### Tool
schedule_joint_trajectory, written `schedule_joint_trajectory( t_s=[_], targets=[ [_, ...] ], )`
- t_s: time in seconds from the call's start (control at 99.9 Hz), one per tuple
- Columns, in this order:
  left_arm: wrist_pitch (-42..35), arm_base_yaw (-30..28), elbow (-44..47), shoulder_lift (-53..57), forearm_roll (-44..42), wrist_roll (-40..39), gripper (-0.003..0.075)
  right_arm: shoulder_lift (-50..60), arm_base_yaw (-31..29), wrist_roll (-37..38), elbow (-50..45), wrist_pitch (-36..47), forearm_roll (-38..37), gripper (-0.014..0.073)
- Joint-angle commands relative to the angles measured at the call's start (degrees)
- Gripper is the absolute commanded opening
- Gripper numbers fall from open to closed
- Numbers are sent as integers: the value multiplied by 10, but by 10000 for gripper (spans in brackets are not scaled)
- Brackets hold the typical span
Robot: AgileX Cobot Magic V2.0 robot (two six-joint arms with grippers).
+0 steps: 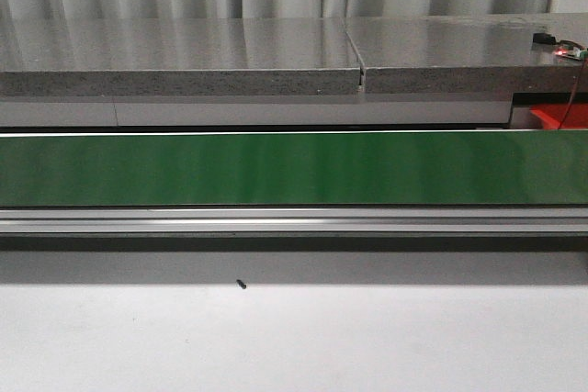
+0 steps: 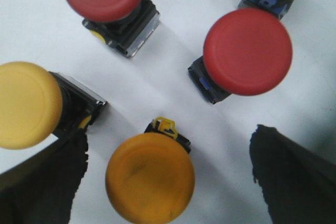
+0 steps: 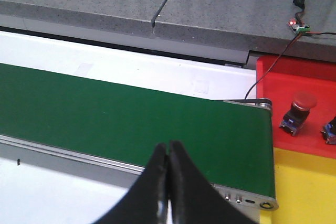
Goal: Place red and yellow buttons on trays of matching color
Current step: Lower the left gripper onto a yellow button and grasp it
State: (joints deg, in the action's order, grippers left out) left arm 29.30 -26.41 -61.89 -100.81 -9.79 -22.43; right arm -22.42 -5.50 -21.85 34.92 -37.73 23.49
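our left pincer (image 2: 168, 182) hangs open over the white bench (image 2: 173, 85), straddling an orange-yellow button (image 2: 150, 178); another yellow button (image 2: 26, 104) and two red buttons (image 2: 247, 52) lie near. our right pincer (image 3: 168, 182) is closed on nothing above the green conveyor belt (image 3: 131, 124); two red buttons sit on the red tray (image 3: 315, 82), beside the yellow tray (image 3: 304, 187).

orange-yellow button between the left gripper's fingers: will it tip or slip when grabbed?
The orange-yellow button has a wide domed cap over a narrower black base, so it looks top-heavy and may tip if nudged off-centre. The cap seems smooth and rounded; the fingers could slide on it, so gripping the squarer base is probably safer. It looks like rigid plastic, unlikely to deform.
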Motion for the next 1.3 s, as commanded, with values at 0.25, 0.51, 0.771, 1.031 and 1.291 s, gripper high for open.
schedule_joint_trajectory(
  t_s=[0.25, 0.51, 0.771, 1.031, 1.291],
  targets=[
    [-46, 0, -18, 24, -8, 0, 588, -3, 0, -2, 13, 36, 12, -68],
    [-51, -2, -18, 24, -12, 0, 588, -3, 0, -2, 13, 36, 12, -68],
    [-53, -2, -18, -2, -12, 0, 588, -3, 0, -2, 13, 36, 12, -68],
    [-59, -2, -19, -10, -12, 0, 588, -3, 0, -2, 13, 36, 12, -68],
    [-59, -2, -19, -10, -12, 0, 435, -3, 0, -2, 13, 36, 12, -68]
  ],
)
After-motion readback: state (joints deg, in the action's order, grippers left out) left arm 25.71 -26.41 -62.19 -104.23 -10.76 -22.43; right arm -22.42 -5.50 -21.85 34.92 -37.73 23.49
